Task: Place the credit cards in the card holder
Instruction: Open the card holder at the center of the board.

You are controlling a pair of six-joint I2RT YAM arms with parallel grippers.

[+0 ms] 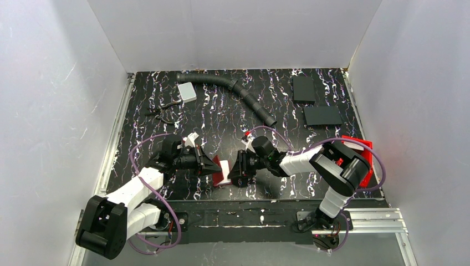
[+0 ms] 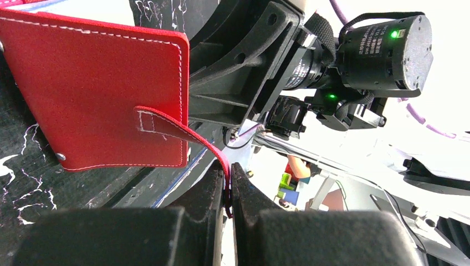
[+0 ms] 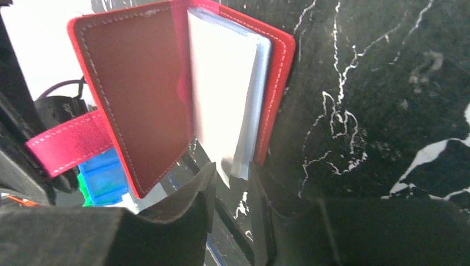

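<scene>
The red card holder (image 1: pixel 220 168) stands open near the table's front edge, between my two grippers. My left gripper (image 2: pixel 228 188) is shut on its clasp tab (image 2: pixel 183 133); the wallet's outer cover (image 2: pixel 105 88) fills the upper left of the left wrist view. In the right wrist view the inside cover (image 3: pixel 138 100) and a stack of pale credit cards (image 3: pixel 221 94) in it show. My right gripper (image 3: pixel 233 191) is slightly open, with the stack's lower corner between its tips. A small pale box (image 1: pixel 187 91) lies at the back left.
A black corrugated hose (image 1: pixel 238 88) curves across the back. Two black flat slabs (image 1: pixel 304 88) (image 1: pixel 323 115) lie at the back right. A red bin (image 1: pixel 363 166) sits behind my right arm. A small dark wire object (image 1: pixel 163 113) lies at the left.
</scene>
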